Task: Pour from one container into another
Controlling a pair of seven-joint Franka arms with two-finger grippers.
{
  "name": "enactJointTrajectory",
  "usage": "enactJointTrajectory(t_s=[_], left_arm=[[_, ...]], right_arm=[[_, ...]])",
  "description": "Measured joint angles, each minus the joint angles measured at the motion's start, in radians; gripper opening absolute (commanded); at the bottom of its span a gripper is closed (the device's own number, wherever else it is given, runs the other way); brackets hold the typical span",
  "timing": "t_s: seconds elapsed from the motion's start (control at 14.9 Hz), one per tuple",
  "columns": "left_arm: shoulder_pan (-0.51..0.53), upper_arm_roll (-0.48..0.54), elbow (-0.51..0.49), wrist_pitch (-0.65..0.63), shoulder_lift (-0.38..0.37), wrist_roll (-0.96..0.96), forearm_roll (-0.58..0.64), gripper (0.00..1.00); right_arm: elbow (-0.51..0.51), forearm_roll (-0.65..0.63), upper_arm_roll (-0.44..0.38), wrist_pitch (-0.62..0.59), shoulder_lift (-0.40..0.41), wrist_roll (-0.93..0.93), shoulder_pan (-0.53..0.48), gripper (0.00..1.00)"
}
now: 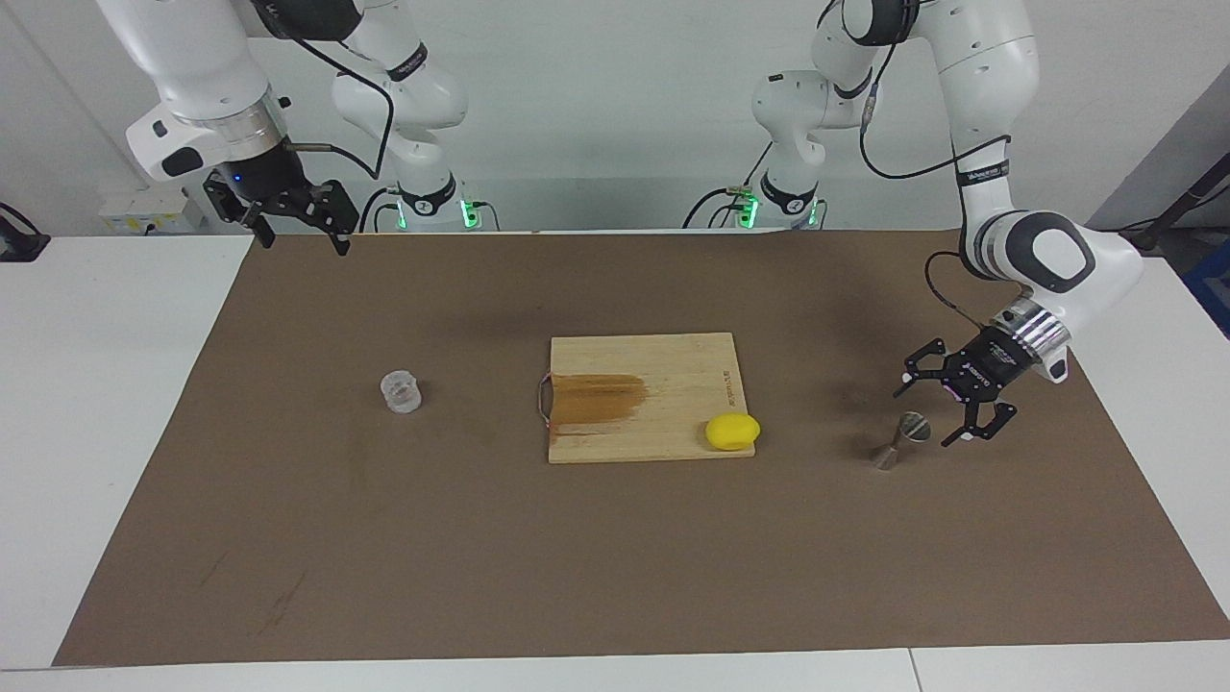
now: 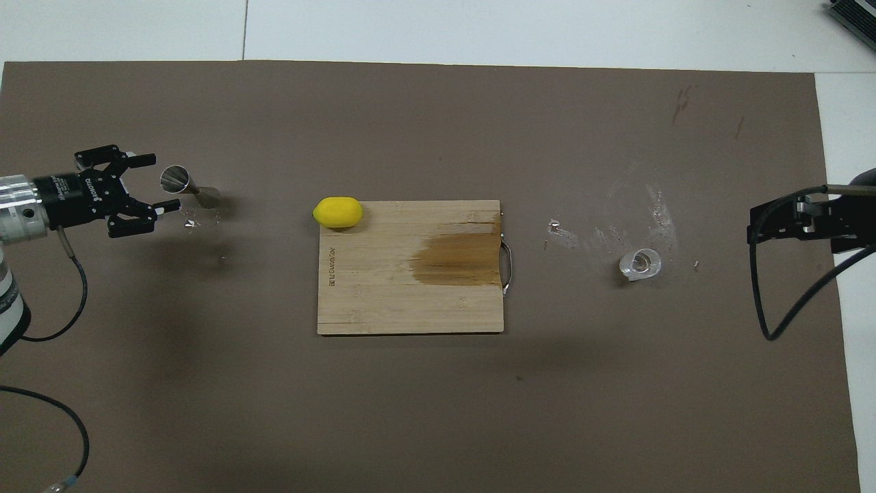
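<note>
Right now the left gripper [image 1: 947,408] is low over the worktop [image 1: 615,577], fingers spread wide, just beside the silver jigger [image 1: 900,440] — close, but not yet around it. That jigger stands upright toward the left arm's end, well apart from the clear ribbed cup [image 1: 402,392], which sits alone toward the right arm's end. Between them lie a wooden cutting board [image 1: 644,396] with a dark stain and a yellow lemon [image 1: 732,432] at its corner. The right gripper [image 1: 288,207] waits high near its base, fingers apart and holding nothing. This looks like the reach-and-grasp step — next, the left fingers should straddle the jigger's narrow waist without tipping it, while the cup awaits pickup.
</note>
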Motion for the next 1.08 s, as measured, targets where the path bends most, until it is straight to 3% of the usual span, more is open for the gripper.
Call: enactJointTrajectory(t_s=[0.67,1.08], left_arm=[[-0.008,0.000,-0.025,0.021,0.000,-0.005,-0.007,0.85],[-0.011,0.000,-0.036,0.039,0.000,-0.005,-0.017,0.84]], right_arm=[[0.000,0.000,0.000,0.000,0.000,0.000,0.000,1.00],[-0.003,0.000,0.000,0.000,0.000,0.000,-0.001,1.00]])
